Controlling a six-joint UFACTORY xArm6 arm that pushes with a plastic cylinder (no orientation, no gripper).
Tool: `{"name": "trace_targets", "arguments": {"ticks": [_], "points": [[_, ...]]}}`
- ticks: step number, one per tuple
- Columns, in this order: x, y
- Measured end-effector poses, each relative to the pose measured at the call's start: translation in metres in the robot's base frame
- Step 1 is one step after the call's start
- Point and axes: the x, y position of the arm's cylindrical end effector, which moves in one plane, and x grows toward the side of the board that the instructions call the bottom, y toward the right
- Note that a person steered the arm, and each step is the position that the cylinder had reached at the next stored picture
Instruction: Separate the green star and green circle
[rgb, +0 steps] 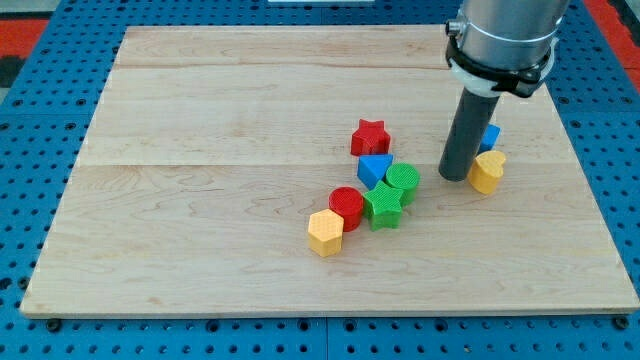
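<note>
Pale wooden bench (200, 200) of joined planks, sitting on a blue perforated base (30, 120). The arm's dark rod comes down from a grey collar at the view's top right; no claw is fitted, so there is nothing to spread or pinch, and my tip (455, 176) rests on the bench just left of a yellow heart-shaped block (487, 171), with a blue block (490, 135), shape unclear, partly hidden behind the rod. The cluster lies near the middle, left of my tip. The green star block (383, 206) and the green circle block (403, 181) touch, circle up and right of the star. A blue triangular block (374, 168) presses against both, a red star block (370, 137) sits just above it, a red round block (347, 205) touches the star's left side, and a yellow hexagonal block (325, 232) sits at lower left. Risk, as I judge it: the seam between the greens is tight, so an off-line push likely drags both together; the blue triangle could jam the circle, and an approach from here may nudge the yellow heart.
</note>
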Motion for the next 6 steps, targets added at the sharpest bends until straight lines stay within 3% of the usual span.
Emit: {"name": "trace_targets", "arguments": {"ticks": [2,3,5,6], "points": [[0.088,-0.02],[0.056,-0.03],[0.02,-0.153],[0.005,-0.163]]}}
